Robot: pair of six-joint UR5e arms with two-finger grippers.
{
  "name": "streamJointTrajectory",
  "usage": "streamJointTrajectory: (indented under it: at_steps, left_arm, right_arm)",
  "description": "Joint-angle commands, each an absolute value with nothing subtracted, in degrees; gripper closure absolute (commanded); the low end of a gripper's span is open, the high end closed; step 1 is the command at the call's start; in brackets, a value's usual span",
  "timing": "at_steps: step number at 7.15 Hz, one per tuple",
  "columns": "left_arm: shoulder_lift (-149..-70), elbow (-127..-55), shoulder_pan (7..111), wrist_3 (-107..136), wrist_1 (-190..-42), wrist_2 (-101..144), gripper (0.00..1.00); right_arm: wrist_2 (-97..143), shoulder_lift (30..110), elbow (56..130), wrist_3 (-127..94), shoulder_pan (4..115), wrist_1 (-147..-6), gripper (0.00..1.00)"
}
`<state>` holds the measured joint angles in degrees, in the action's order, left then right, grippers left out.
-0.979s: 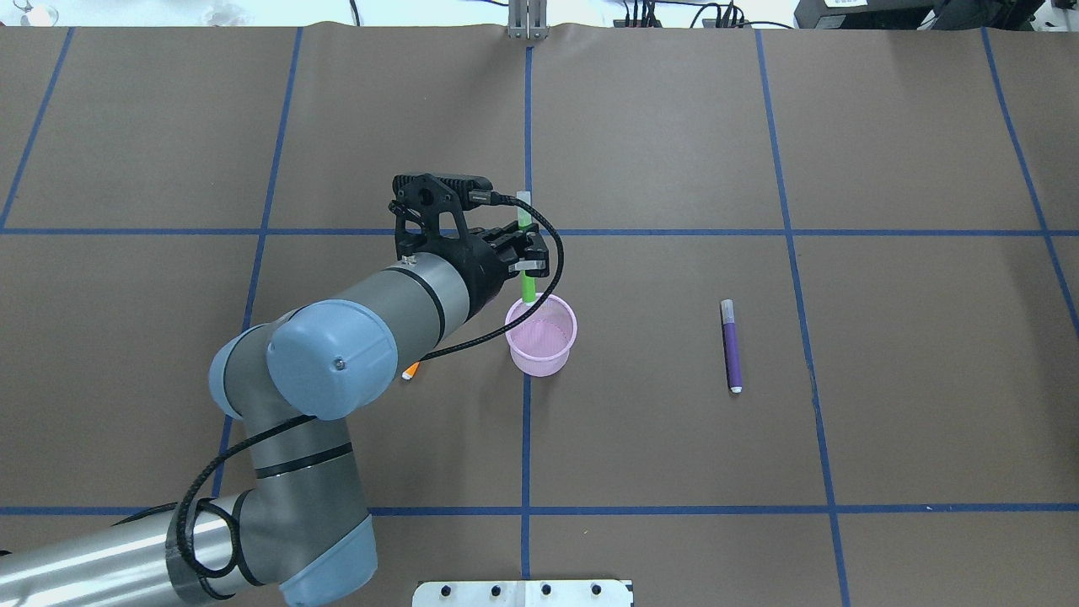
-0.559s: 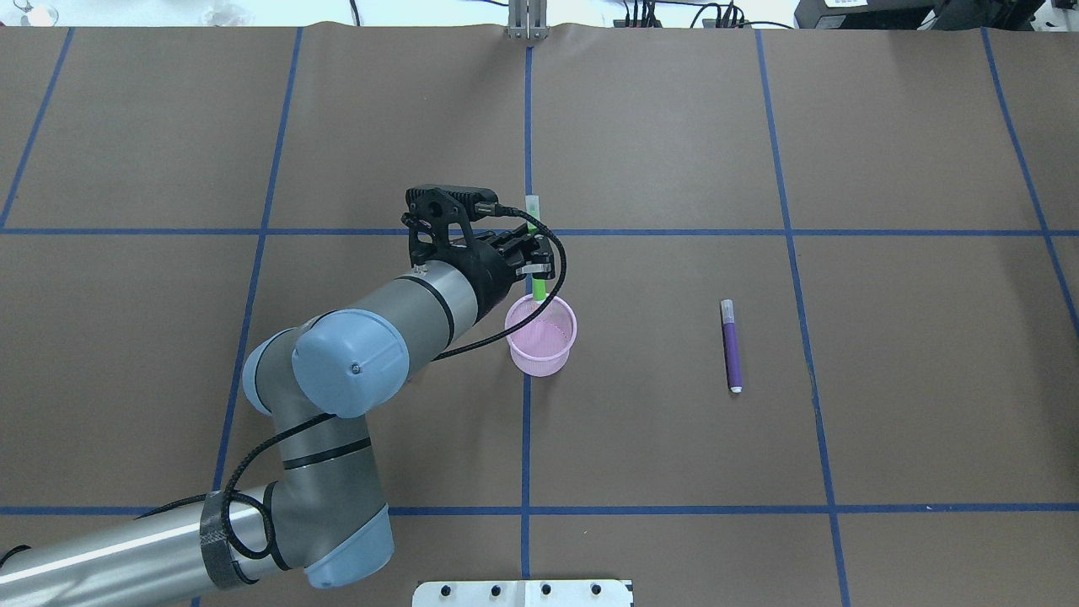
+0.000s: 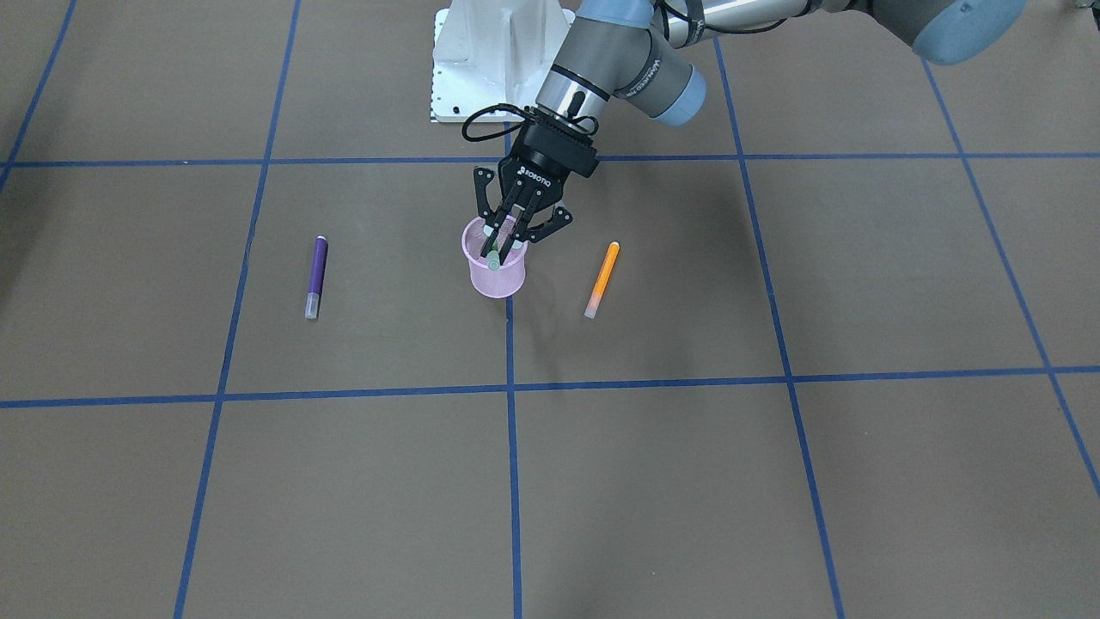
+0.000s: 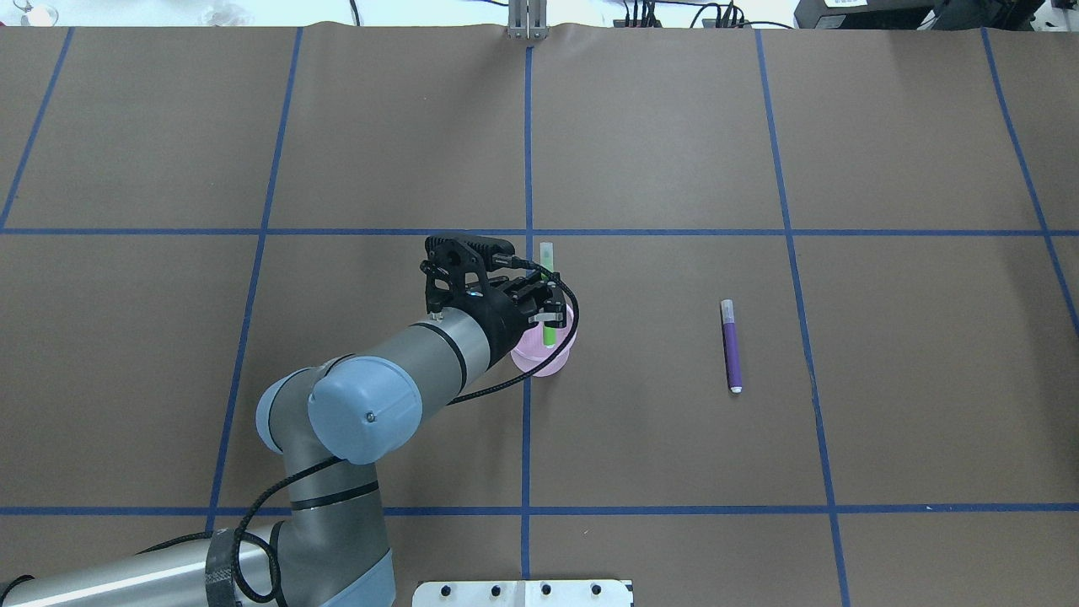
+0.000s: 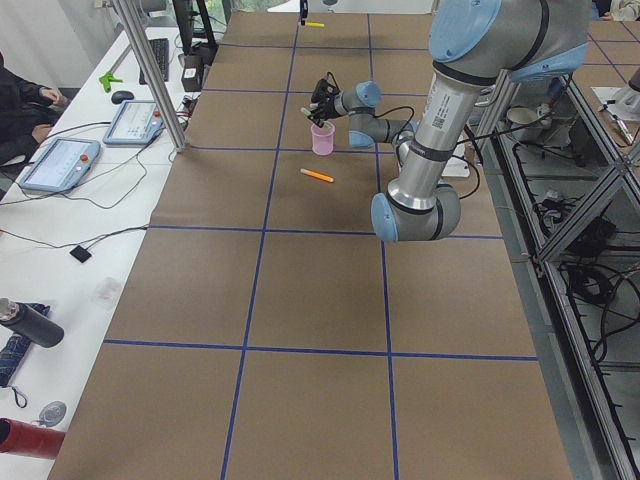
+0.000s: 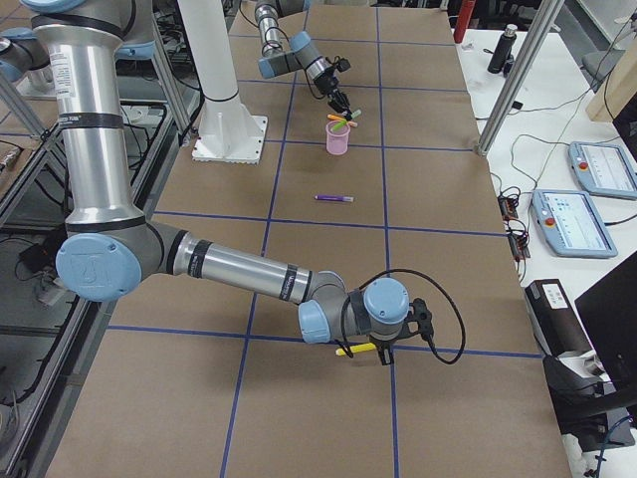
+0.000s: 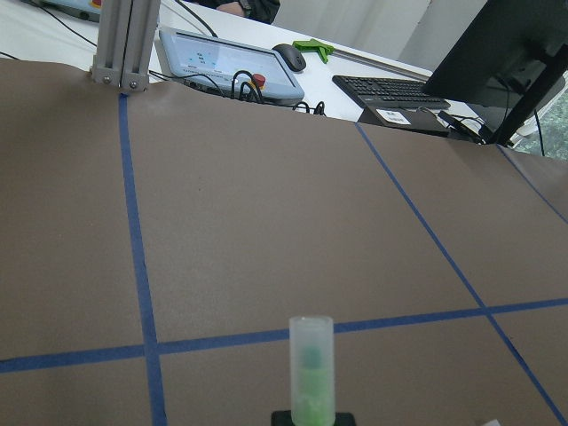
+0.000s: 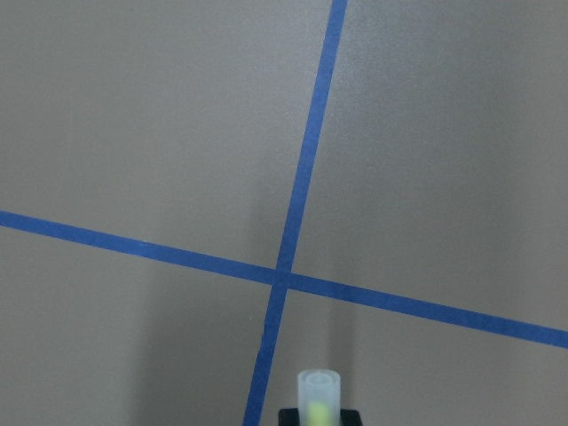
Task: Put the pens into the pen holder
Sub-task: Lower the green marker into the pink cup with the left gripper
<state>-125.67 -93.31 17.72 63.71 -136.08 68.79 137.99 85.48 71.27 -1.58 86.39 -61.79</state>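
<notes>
Over the pink pen holder (image 3: 498, 279), the left gripper (image 4: 550, 315) pinches the tilted green pen (image 4: 550, 335), tip inside the rim. Released this slanted, it might tip the light holder or bounce out.

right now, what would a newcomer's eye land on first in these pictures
First the left tool, clamped on the green pen and holding it tilted over the mouth of the pink pen holder near the middle of the table. Then the orange pen and the purple pen, lying flat on either side of the holder, each apart from it.
</notes>
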Motion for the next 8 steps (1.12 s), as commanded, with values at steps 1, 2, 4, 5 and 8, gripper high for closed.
streamJointTrajectory:
  at_steps: [1,2,4,5,8]
  left_arm:
    - [-125.77,-93.25,16.96,63.72,-136.05,68.73,1.0]
    - [-125.86,-93.69,17.05,63.72,-136.05,68.73,0.92]
    - [-125.86,-93.43,17.49,61.81,-136.05,68.73,0.6]
    - [-125.77,-93.43,17.66,60.4,-136.23,68.73,0.6]
    - [-125.95,-94.13,18.1,60.56,-136.23,69.17,0.36]
  right_arm:
    - [138.25,85.52,71.46,-1.58,86.66,-61.79,1.0]
    - [138.16,85.26,71.54,-1.58,86.75,-61.79,1.0]
    - [138.08,85.25,72.85,-1.67,86.92,-61.79,1.0]
    - [138.08,85.25,73.04,-1.67,87.01,-61.79,1.0]
    - [137.73,84.29,76.53,-2.45,88.67,-61.61,1.0]
